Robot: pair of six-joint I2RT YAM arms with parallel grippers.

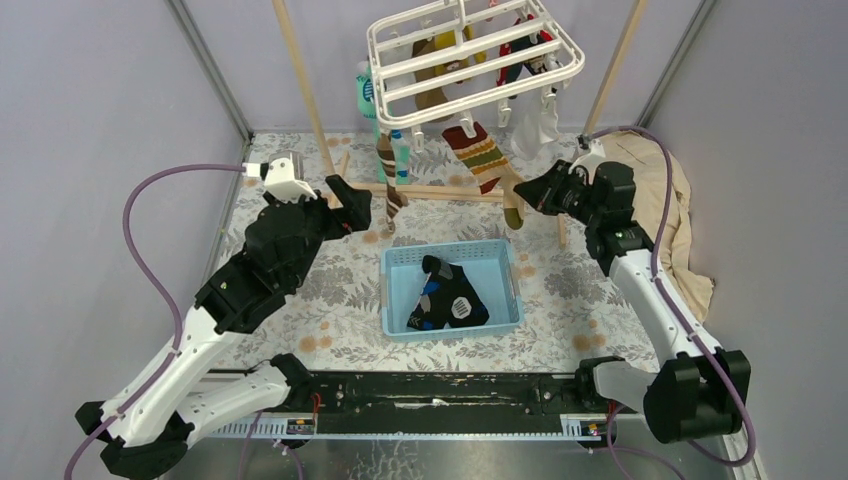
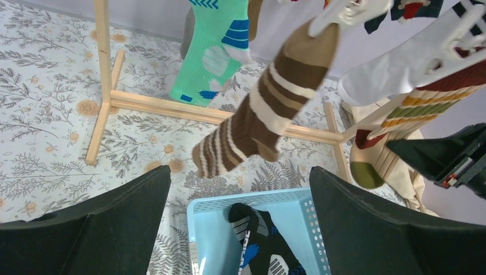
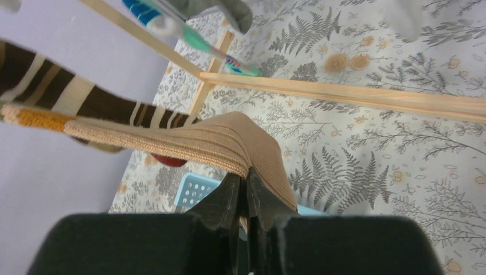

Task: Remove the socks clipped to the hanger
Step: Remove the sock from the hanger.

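Top view: the hanger (image 1: 470, 60) hangs at 12 o'clock with the socks (image 1: 440, 70) clipped under it. The right gripper (image 1: 527, 192) sits at the low end of the red-and-green striped sock (image 1: 482, 152). That sock's long axis runs from its clip at 11 o'clock of the gripper down to the toe at about 7 o'clock. You need to pull away from that clip, I judge toward the blue basket (image 1: 385, 290), which lies at 7 o'clock of the gripper. The left gripper (image 1: 350, 203) is well apart at 9 o'clock, so the right arm is the nearer one. You cannot read the grip itself from here.

Left wrist view: the left fingers (image 2: 114, 217) stand wide apart with nothing between them. The brown-striped sock (image 2: 269, 109) hangs at 12 o'clock of them, with the basket at 6 o'clock. The red-and-green sock is at 2 o'clock, and the right gripper's black tip is just beside its tan part. This view shows the clips (image 2: 349, 8) biting the sock tops, which the right wrist view does not.

Right wrist view: only here do you see the right fingers (image 3: 226, 200) pressed together, clamped on the sock's tan ribbed fabric. The sock stretches from them toward 10 o'clock, and the wooden rack (image 3: 344, 91) crosses behind. The clip is out of frame.
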